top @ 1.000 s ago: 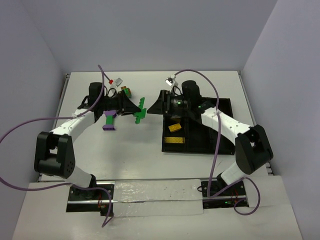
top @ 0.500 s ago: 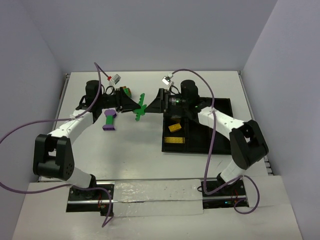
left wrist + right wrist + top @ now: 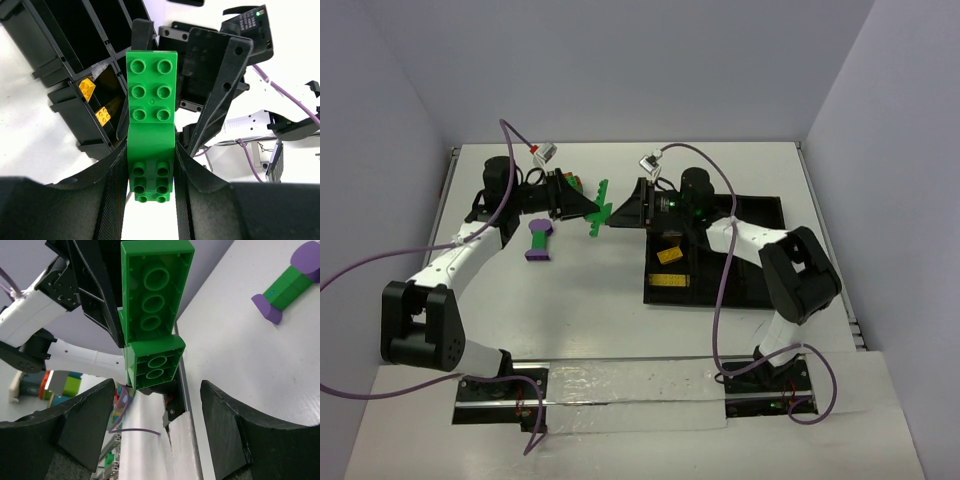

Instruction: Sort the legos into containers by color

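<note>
Left tool point(image 3: 592, 210) holds a green lego point(image 3: 603, 195) above the bench point(image 3: 590, 300), left of the black tray point(image 3: 692, 290), right tool point(image 3: 615, 212) facing it. From the left wrist, its fingers point(image 3: 116, 180) pinch the lego low down, yellow legos point(image 3: 86, 88) in a tray compartment beyond. From the right wrist, that tool gapes wide, the lego between its fingers point(image 3: 90, 410), touching neither.

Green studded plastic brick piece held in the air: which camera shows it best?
Left wrist view: the green studded plastic brick piece fills the centre, studs facing the camera, clamped in the left gripper. Right wrist shows its hollow underside; top view shows it tiny.
</note>
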Motion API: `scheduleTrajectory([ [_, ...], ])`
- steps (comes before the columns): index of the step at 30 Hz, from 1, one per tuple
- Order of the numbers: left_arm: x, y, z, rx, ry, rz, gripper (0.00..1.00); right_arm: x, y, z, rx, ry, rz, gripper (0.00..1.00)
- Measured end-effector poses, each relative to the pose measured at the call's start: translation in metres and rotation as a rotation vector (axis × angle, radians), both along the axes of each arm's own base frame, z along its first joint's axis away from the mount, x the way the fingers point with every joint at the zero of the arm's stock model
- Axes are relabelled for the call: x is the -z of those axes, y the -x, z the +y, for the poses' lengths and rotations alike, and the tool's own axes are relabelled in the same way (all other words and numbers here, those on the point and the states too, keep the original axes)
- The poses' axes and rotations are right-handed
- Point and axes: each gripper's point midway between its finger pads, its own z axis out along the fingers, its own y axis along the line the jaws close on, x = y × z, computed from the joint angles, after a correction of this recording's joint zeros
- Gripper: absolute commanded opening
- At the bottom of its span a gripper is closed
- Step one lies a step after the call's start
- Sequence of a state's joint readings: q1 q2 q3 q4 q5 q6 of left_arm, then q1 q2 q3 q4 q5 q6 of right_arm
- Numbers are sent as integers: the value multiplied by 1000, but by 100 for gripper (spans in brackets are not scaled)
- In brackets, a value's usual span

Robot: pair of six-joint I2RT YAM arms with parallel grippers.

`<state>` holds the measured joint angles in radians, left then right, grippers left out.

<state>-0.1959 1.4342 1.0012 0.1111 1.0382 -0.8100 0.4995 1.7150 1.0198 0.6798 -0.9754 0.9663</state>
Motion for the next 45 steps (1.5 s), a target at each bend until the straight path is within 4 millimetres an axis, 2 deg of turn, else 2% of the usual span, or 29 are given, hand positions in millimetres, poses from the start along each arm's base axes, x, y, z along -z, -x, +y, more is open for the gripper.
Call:
scheduleTrajectory([
  [3, 0, 0, 0, -1, 1, 4, 0, -1, 2, 2, -23, -38, 22, 73],
  [6, 0, 0, 0, -1, 3, 8, 0, -5, 2, 3, -42, -77, 29, 65],
  [11, -2, 2, 0, 5, 7, 11, 0, -15, 5, 4, -65, -121, 31, 60],
  [24, -4, 3, 0, 9, 10, 10, 0, -9, 3, 6, -86, -148, 74, 66],
  [32, -4, 4, 0, 10, 11, 10, 0, -17, 4, 9, -100, -162, 54, 59],
  [38, -6, 5, 0, 16, 13, 7, 0, -14, 0, 13, -110, -161, 71, 38],
  [41, -5, 5, 1, 15, 12, 6, 0, -11, -1, 14, -111, -159, 85, 22],
  [44, -4, 5, 1, 15, 10, 7, 0, -11, 0, 14, -113, -161, 87, 0],
  [45, -4, 5, 1, 15, 9, 7, 0, -11, 0, 14, -113, -161, 86, 0],
])
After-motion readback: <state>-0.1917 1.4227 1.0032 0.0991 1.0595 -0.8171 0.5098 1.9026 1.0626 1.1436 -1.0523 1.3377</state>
